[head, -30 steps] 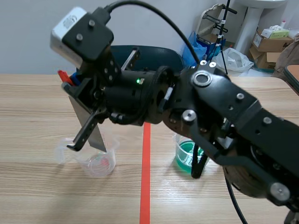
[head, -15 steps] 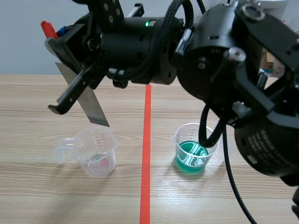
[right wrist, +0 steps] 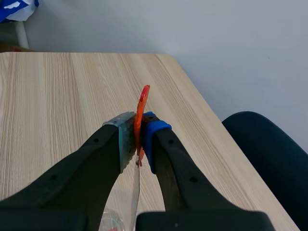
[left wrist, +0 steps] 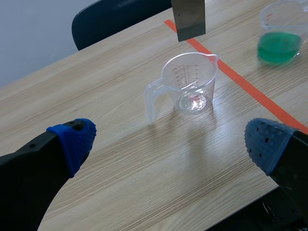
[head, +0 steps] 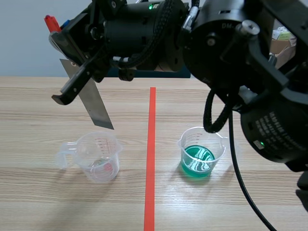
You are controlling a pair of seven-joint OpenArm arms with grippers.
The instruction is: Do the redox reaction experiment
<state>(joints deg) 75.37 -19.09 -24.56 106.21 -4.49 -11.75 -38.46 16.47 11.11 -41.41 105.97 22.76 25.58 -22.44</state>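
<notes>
Metal strip point(head: 95, 105) held above clear cup point(head: 98, 156) on bench point(head: 33, 110).
Right pincer point(right wrist: 137, 144) comes across from the right and is clamped on a red clip that holds the strip, which hangs tilted with its lower end just over the cup's rim. The cup of green liquid point(head: 199, 153) stands well apart, on the other side of the red tape line point(head: 150, 159). Left pincer point(left wrist: 169, 142) is spread wide above the bench and holds nothing.

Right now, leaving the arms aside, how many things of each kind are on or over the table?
Clear measuring cups: 2, the nearly empty cup and the cup of green liquid
Metal sheets: 1, the metal sheet held by the red clip in the right pincer, off the table
Red clips: 1, the clip clamped in the right pincer, off the table
Total: 4
</notes>
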